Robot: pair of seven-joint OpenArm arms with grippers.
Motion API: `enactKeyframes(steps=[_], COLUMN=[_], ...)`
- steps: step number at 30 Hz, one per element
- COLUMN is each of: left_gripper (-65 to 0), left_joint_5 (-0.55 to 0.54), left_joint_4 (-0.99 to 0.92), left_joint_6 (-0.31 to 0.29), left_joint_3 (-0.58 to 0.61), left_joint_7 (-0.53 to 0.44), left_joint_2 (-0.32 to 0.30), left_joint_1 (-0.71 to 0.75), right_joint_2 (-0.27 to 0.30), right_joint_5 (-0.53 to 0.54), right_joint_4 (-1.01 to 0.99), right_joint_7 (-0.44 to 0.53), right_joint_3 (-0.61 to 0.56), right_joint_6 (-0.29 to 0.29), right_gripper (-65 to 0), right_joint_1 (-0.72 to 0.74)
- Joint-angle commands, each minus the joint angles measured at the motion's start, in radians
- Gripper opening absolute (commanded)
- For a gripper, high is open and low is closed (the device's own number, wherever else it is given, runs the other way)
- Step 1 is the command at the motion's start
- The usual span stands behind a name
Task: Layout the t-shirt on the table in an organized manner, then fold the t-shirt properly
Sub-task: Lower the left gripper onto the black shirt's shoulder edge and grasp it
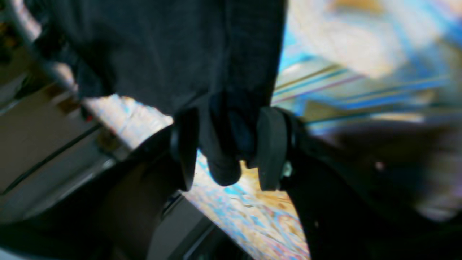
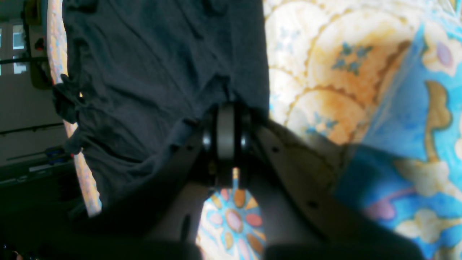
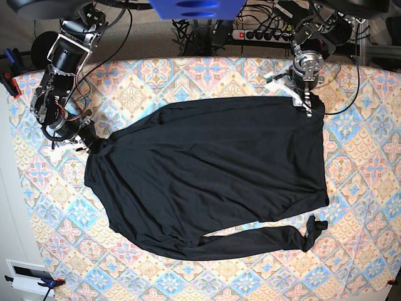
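Observation:
The black t-shirt (image 3: pixel 207 175) lies spread across the patterned table (image 3: pixel 351 251), one long sleeve (image 3: pixel 263 241) running along its near edge to a bunched cuff. My left gripper (image 3: pixel 308 106) is at the shirt's far right corner. In the blurred left wrist view a thick fold of the t-shirt (image 1: pixel 162 54) fills the gap between the left gripper's (image 1: pixel 227 148) fingers above the table (image 1: pixel 252 216). My right gripper (image 3: pixel 88 143) is at the shirt's left corner; its pads (image 2: pixel 225 126) are pressed together on the t-shirt's (image 2: pixel 144 72) edge, over the table (image 2: pixel 343 72).
A power strip with cables (image 3: pixel 263 31) runs behind the table's far edge. Clamps sit at the left edge (image 3: pixel 9 81) and the near left corner (image 3: pixel 44 282). A white box (image 3: pixel 25 273) stands beside the near left corner.

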Motion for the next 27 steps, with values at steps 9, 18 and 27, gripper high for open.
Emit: enactKeyframes(steps=[9,18,27], left_gripper=[-40.6,-64.9,-65.0], left_joint_5=[-0.068,-0.07,-0.171], left_joint_4=[0.021,0.025,0.214], left_joint_6=[-0.024,-0.021,-0.029], left_joint_3=[0.001,-0.001,-0.062], left_joint_7=[-0.03,-0.036,-0.028], left_joint_2=[0.01,0.036,0.04], left_joint_1=[0.006,0.002,0.05], right_joint_2=[0.015,0.015,0.015], right_joint_5=[-0.001,-0.001,-0.004], right_joint_4=[0.013,0.016,0.246], right_joint_7=[-0.005,-0.005,-0.01], right_joint_3=[0.003,0.003,-0.001], right_joint_6=[0.003,0.003,0.005], right_gripper=[-65.0,-65.0,-65.0], right_joint_1=[0.013,0.011,-0.03])
